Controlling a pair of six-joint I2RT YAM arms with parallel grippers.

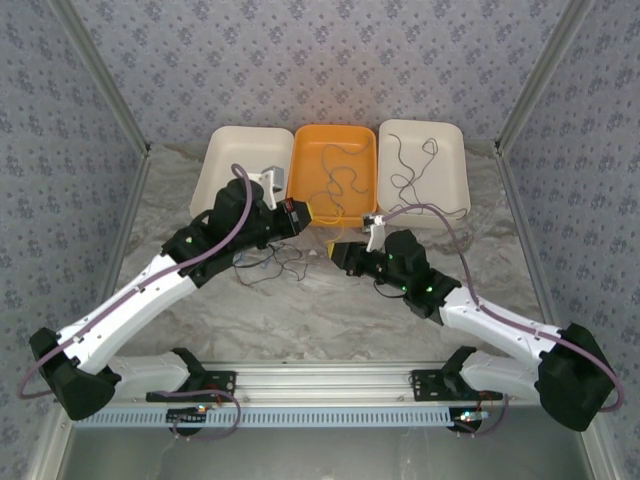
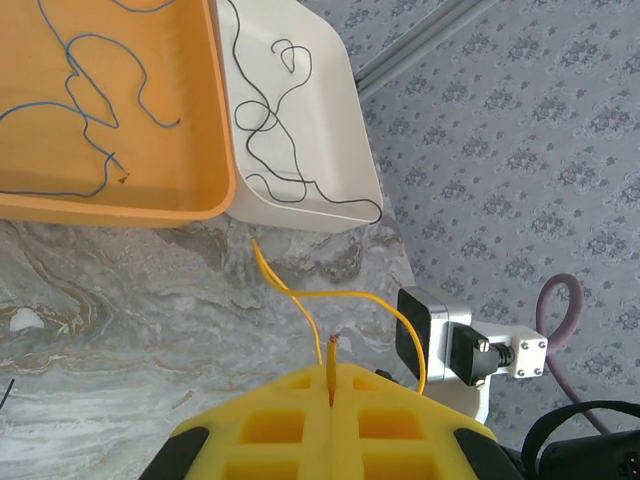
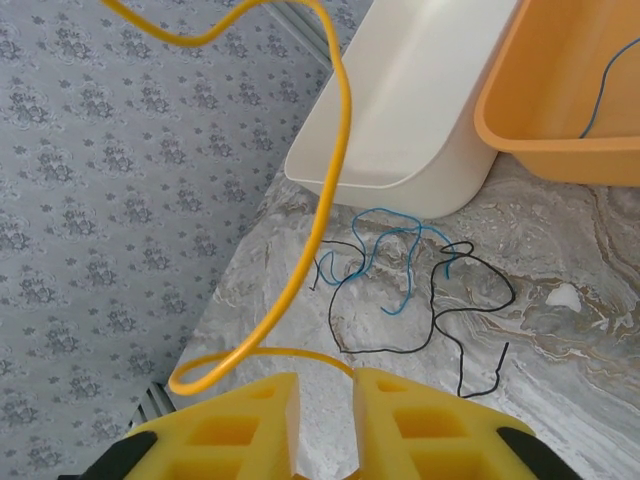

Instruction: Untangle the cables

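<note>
Half done at best: has blue cable in orange tray & black cable in white tray, clamps yellow cable in L gripper w/ R gripper jaws apart by same strand, leaves black+blue tangle on table to separate.

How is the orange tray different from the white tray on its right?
The orange tray is bright orange and holds blue cable; the white tray is cream-white and holds black cable. Both are shallow, round-cornered and sit side by side.
</note>
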